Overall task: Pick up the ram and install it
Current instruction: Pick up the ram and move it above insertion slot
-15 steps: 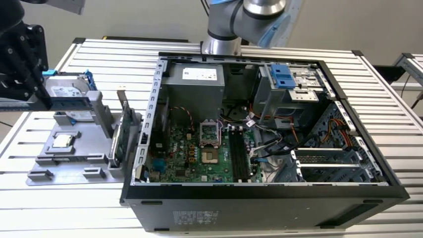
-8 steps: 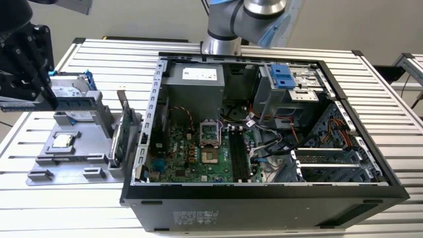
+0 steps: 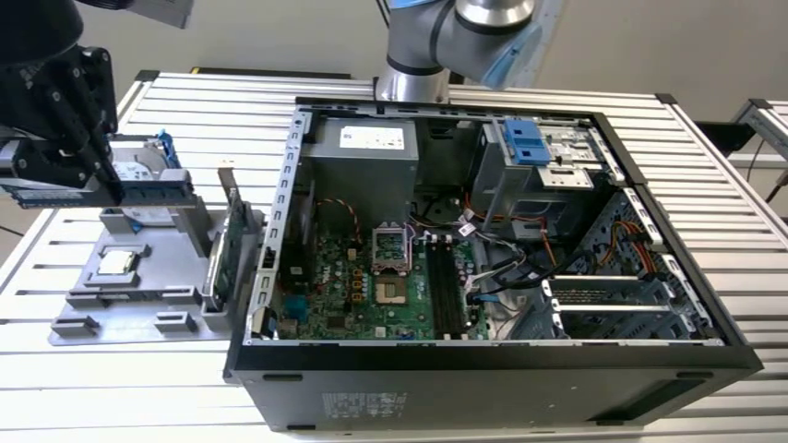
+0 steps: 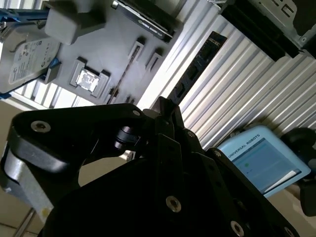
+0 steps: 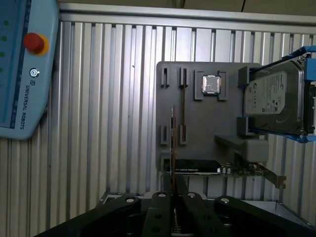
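Observation:
My gripper (image 3: 106,189) hangs above the grey parts tray (image 3: 136,309) at the exterior view's left, shut on the ram (image 3: 50,192). There the ram is a long blue stick held level above the tray. The first wrist view catches the ram (image 5: 173,148) edge-on, running out from between the closed fingers of the gripper (image 5: 174,200) over the tray (image 5: 197,128). In the second wrist view the ram (image 4: 197,66) is a dark strip with chips sticking out past the gripper (image 4: 165,106). The black memory slots (image 3: 446,286) lie inside the open computer case (image 3: 493,355).
The tray carries a silver hard drive with blue rails (image 3: 142,180), a processor chip (image 3: 117,263), a green expansion card (image 3: 228,249) and another thin stick (image 5: 183,108) standing in slots. A teach pendant (image 5: 19,69) lies on the slatted table. The arm's base (image 3: 412,83) stands behind the case.

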You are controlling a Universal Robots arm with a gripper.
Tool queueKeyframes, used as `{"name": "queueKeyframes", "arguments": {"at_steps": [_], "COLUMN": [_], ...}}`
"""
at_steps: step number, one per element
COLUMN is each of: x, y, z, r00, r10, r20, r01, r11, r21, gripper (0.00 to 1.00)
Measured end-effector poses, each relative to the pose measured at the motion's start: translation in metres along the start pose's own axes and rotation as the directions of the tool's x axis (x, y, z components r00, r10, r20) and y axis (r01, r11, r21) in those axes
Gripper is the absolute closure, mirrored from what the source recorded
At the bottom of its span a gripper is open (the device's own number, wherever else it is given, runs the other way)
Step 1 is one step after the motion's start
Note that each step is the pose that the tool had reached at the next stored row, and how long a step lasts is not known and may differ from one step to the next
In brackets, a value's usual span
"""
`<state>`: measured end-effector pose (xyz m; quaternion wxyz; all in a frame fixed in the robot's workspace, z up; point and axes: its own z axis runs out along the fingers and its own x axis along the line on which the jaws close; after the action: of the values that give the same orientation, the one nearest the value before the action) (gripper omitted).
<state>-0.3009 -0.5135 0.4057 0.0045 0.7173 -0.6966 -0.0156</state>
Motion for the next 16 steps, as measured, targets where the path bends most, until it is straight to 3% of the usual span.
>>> {"name": "queueKeyframes", "arguments": {"at_steps": [16], "x": [0.0006], "y": [-0.0204], "z": [-0.0006], "r00": [1.0000], "r10": [0.000], "r20": [-0.0001], "r01": [0.000], "r11": [1.0000], "r21": [0.0000], "gripper": [1.00]}}
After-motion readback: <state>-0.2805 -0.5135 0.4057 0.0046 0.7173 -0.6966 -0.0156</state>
